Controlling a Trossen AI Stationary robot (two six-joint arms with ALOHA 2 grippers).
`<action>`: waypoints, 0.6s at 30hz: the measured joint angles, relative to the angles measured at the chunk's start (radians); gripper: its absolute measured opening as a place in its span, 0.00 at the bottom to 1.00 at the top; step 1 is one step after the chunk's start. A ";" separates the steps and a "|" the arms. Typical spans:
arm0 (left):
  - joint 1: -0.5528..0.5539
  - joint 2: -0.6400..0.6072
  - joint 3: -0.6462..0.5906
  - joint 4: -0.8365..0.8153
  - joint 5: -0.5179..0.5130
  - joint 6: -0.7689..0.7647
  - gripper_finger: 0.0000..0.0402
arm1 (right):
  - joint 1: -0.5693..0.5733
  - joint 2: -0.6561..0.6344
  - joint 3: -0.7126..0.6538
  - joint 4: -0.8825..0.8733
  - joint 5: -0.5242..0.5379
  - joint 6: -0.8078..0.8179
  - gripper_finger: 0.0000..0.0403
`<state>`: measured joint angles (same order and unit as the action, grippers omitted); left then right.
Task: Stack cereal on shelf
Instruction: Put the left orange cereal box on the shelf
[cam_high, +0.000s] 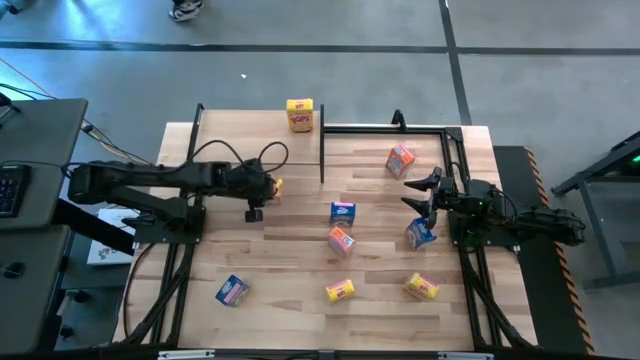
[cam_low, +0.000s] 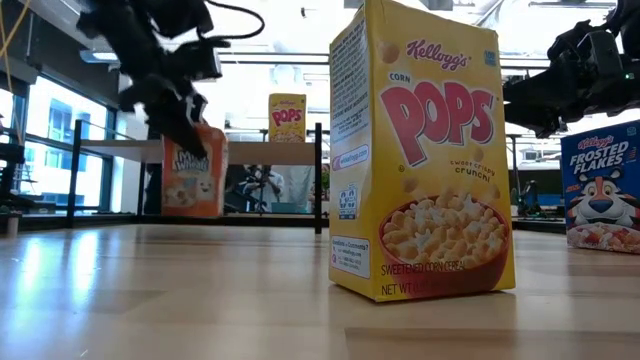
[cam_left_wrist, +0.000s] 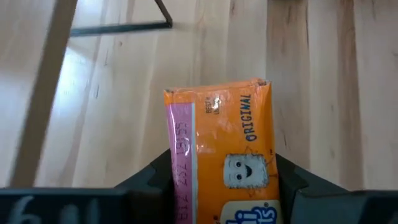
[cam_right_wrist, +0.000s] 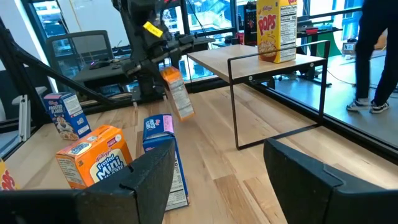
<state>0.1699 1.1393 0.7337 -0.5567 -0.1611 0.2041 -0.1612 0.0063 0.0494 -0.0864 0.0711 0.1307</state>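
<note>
My left gripper is shut on an orange cereal box over the left part of the table, in front of the shelf. One yellow cereal box stands upright on the shelf board. My right gripper waits open and level at the table's right side, with a blue box standing just beside one finger. Other cereal boxes lie on the tabletop: an orange one, a blue one and an orange one at mid-table. My left gripper pinches the orange box between its two fingers, one on the pink narrow side and one on the opposite side. The fingers slant down from above. The box's free end sticks out past them. It hangs tilted below the fingers, clear of the table.
A bare black metal frame stands to the right of the shelf along the far edge. Near the front edge lie a blue box and two yellow boxes. A person's legs show beyond the table.
</note>
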 joint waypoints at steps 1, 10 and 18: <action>0.000 0.000 0.026 -0.034 0.004 -0.006 0.35 | 0.000 0.000 0.000 0.000 0.000 0.000 0.59; 0.000 0.000 0.270 -0.240 0.003 0.055 0.35 | 0.000 0.000 0.000 0.000 0.000 0.000 0.59; 0.074 -0.006 0.503 -0.374 -0.007 0.187 0.35 | 0.000 0.000 0.000 0.000 0.000 0.000 0.59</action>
<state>0.2438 1.1332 1.2366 -0.9311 -0.1684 0.3911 -0.1612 0.0059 0.0494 -0.0864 0.0711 0.1307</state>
